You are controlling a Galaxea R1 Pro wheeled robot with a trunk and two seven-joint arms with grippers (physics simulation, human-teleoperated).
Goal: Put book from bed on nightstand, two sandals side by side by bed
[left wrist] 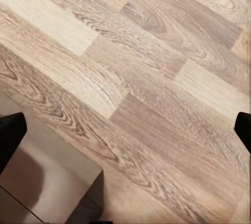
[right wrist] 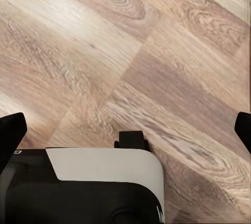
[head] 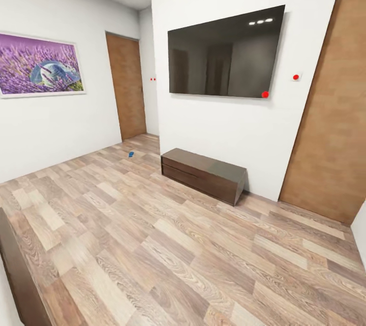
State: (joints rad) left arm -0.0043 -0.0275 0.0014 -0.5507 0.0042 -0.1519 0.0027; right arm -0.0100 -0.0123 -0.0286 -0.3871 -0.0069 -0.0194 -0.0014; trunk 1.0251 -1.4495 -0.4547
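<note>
One small bright blue sandal (head: pixel 131 154) lies on the wood floor far ahead, near the tan door (head: pixel 127 87) in the back corner. The book, the bed and the nightstand are out of view. My left gripper (left wrist: pixel 125 132) hangs open over bare floor planks, its dark fingertips (left wrist: pixel 10 135) far apart at the picture's edges. My right gripper (right wrist: pixel 125 130) is open too, above the floor and my own black and white base (right wrist: pixel 99 182). Neither gripper holds anything.
A long low dark dresser (head: pixel 203 173) stands against the white wall under a wall television (head: pixel 226 54). A second tan door (head: pixel 330 112) is at the right and a purple painting (head: pixel 40 64) at the left. A dark brown wooden edge (head: pixel 18 275) runs along the lower left.
</note>
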